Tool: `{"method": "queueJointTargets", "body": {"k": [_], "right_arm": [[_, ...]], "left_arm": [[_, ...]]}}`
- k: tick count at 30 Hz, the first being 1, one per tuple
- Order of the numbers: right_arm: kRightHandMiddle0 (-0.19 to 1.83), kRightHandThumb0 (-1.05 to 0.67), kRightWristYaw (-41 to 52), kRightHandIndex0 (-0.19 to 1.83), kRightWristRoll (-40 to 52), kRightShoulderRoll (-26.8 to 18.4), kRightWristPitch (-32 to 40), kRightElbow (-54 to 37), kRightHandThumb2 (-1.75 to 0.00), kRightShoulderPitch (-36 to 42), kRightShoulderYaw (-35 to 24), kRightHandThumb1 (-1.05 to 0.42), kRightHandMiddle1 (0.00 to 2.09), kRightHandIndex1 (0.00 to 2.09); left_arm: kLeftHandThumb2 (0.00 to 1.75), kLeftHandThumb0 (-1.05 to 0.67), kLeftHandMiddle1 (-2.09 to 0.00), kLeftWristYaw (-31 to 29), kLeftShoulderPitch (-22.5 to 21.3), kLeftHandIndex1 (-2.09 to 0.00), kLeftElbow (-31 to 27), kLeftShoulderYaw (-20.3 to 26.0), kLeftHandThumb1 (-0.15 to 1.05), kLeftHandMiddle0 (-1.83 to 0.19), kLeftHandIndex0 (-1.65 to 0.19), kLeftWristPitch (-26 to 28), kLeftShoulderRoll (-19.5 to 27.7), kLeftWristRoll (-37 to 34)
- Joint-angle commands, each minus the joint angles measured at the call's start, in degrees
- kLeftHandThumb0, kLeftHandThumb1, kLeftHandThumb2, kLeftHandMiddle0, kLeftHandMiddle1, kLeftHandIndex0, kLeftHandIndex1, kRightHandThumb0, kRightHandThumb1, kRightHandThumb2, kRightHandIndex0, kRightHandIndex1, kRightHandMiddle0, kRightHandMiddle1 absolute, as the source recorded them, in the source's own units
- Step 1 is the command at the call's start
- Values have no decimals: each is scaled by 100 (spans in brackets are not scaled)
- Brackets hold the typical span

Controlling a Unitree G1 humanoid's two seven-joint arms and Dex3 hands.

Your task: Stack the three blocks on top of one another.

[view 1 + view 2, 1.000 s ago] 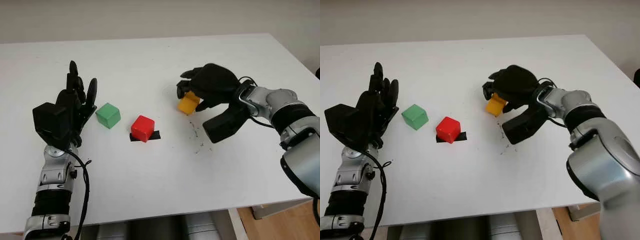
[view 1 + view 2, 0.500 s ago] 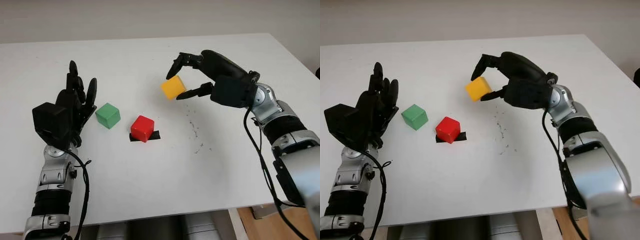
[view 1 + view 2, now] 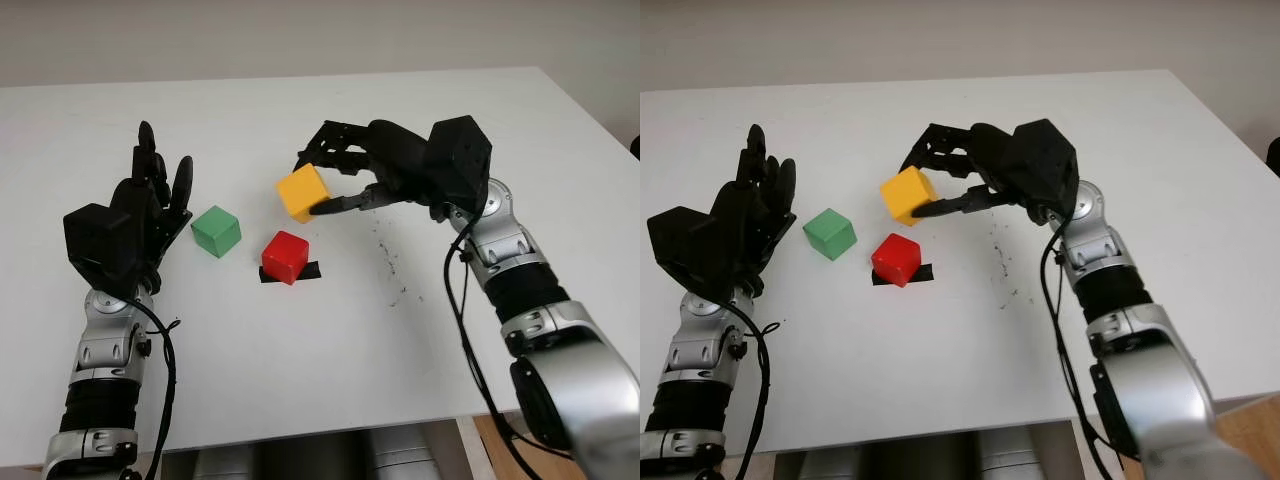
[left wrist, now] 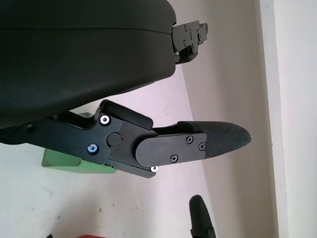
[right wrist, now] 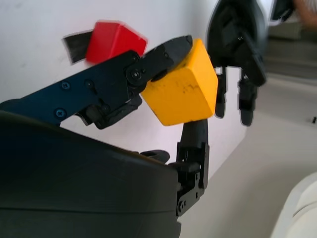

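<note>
Right robot hand [image 3: 335, 180] has its fingers pinched on the yellow block [image 3: 303, 192], holding it in the air, tilted, just above and a bit behind the red block [image 3: 285, 257]. Red one sits on the white worktop [image 3: 300, 340], partly over a strip of black tape [image 3: 305, 271]. The green block [image 3: 216, 230] is on the worktop just to the side of it, near but not touching. Left robot hand [image 3: 140, 215] is open and raised just beside the green block, holding nothing. My guess is these cubes are light and rigid with smooth faces, so they could slip or twist if pinched by an edge; gripping two opposite flat sides looks like the safe way. Yellow probably needs levelling before it goes down on red, or it'll slide off.
</note>
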Motion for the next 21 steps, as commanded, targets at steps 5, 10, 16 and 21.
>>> {"method": "queueJointTargets", "body": {"k": [5, 10, 16, 21], "right_arm": [[32, -45, 53, 31, 333, 218, 1320, -809, -6, 314, -97, -97, 164, 0], [32, -45, -10, 25, 586, 427, 2074, -841, -6, 428, -223, -100, 166, 0], [30, -45, -101, 28, 659, 558, 2094, -742, -6, 555, -323, -101, 163, 2], [26, -45, -212, 23, 608, 621, 1975, -679, -6, 640, -331, -102, 167, 0]], "left_arm": [[50, -78, 0, 36, -29, 0, -111, -12, 105, 19, 19, -15, 43, 23], [50, -79, 0, 47, -23, 0, -86, 0, 105, 19, 19, -43, 27, 3], [50, -80, 0, 47, 5, 0, -103, 6, 105, 19, 19, -51, 39, 6], [50, -79, 0, 28, 7, 0, -95, 14, 105, 19, 19, -42, 58, -2]]}}
